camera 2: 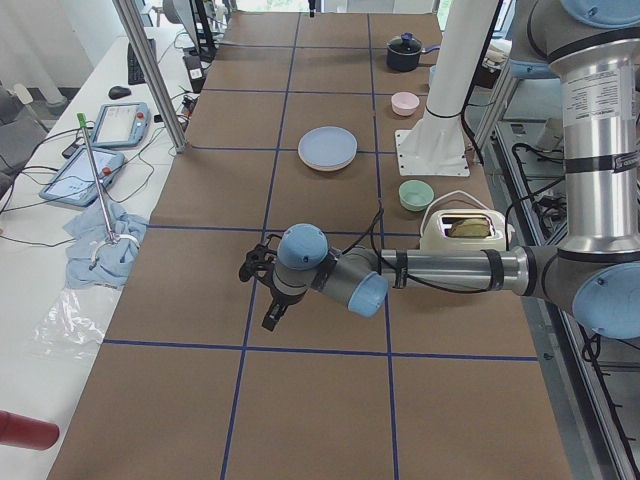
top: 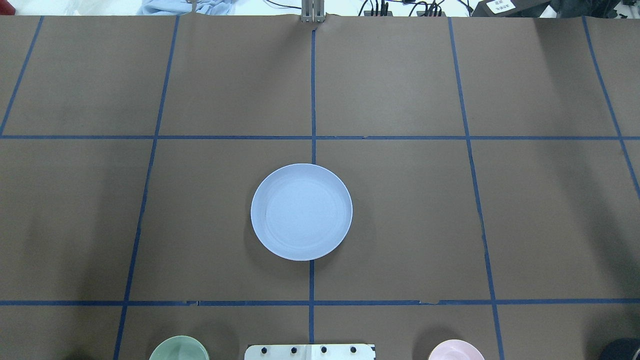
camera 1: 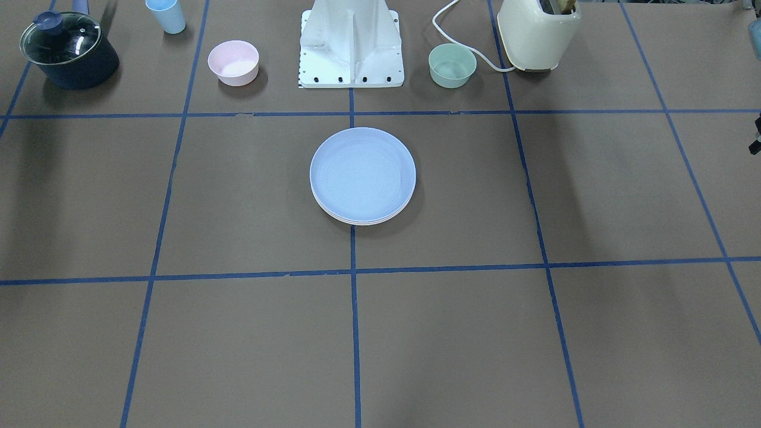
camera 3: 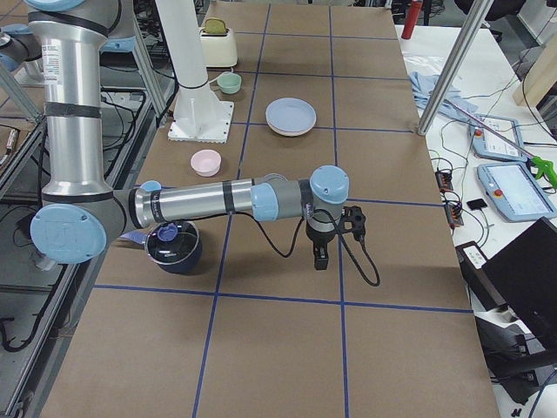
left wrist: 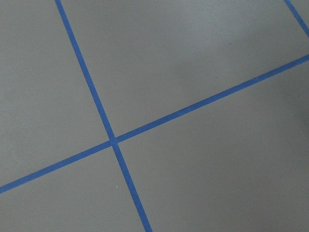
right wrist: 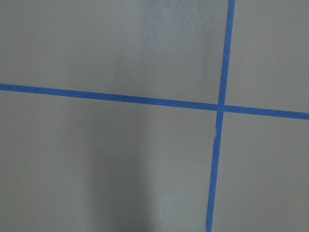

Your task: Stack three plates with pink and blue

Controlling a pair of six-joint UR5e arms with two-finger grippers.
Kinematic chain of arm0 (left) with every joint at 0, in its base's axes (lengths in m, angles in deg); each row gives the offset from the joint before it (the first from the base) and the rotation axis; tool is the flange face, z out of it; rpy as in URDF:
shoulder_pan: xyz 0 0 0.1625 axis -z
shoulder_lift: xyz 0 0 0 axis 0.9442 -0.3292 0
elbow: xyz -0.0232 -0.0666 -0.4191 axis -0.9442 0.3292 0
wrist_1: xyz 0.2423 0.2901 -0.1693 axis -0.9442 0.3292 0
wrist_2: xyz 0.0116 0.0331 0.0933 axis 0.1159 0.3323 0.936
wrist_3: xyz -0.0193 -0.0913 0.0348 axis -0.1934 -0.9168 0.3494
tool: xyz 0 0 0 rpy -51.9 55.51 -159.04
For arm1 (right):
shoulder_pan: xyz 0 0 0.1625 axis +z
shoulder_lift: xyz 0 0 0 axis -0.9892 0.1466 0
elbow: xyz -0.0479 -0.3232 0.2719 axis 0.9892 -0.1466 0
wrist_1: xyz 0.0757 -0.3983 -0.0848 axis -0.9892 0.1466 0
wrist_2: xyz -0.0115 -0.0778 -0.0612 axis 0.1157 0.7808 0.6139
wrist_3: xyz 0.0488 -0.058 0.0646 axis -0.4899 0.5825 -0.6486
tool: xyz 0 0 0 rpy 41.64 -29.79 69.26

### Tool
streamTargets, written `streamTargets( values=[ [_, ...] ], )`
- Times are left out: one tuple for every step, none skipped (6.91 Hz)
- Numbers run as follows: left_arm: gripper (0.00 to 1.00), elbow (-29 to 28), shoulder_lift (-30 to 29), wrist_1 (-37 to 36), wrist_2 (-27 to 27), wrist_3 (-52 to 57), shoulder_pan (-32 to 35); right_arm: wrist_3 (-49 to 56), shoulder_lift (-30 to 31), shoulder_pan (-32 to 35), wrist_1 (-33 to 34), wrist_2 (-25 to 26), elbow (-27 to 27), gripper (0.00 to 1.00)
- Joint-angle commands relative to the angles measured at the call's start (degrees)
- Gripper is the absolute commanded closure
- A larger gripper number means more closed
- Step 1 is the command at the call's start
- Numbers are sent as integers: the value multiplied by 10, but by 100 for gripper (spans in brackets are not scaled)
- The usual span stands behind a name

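The three plates lie in one stack at the table's middle. The light blue plate (camera 1: 362, 174) is on top and also shows in the overhead view (top: 301, 211). Pale rims of the lower plates (camera 1: 364, 221) peek out at the stack's near edge; I cannot tell their colours apart. My left gripper (camera 2: 272, 308) shows in the exterior left view and just at the front view's right edge, high over bare table far from the stack (camera 2: 327, 147). My right gripper (camera 3: 320, 255) shows in the exterior right view and at the top edge of the exterior left view, also far from the stack (camera 3: 291, 115). Both are open.
Along the robot's side stand a dark lidded pot (camera 1: 68, 50), a light blue cup (camera 1: 166, 15), a pink bowl (camera 1: 233, 62), the white robot base (camera 1: 352, 47), a mint-green bowl (camera 1: 452, 65) and a cream toaster (camera 1: 538, 32). Both wrist views show only brown table and blue tape.
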Motion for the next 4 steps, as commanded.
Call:
streamTargets(
  values=[
    [1, -2, 0, -1, 2, -2, 1, -5, 0, 1, 0, 0, 3, 0],
    [1, -2, -1, -2, 2, -5, 1, -6, 0, 1, -2, 3, 3, 0],
    [1, -1, -11, -38, 2, -5, 0, -7, -1, 1, -4, 4, 3, 0],
    [1, -1, -25, -69, 10, -5, 1, -7, 0, 1, -4, 6, 2, 0]
  ],
)
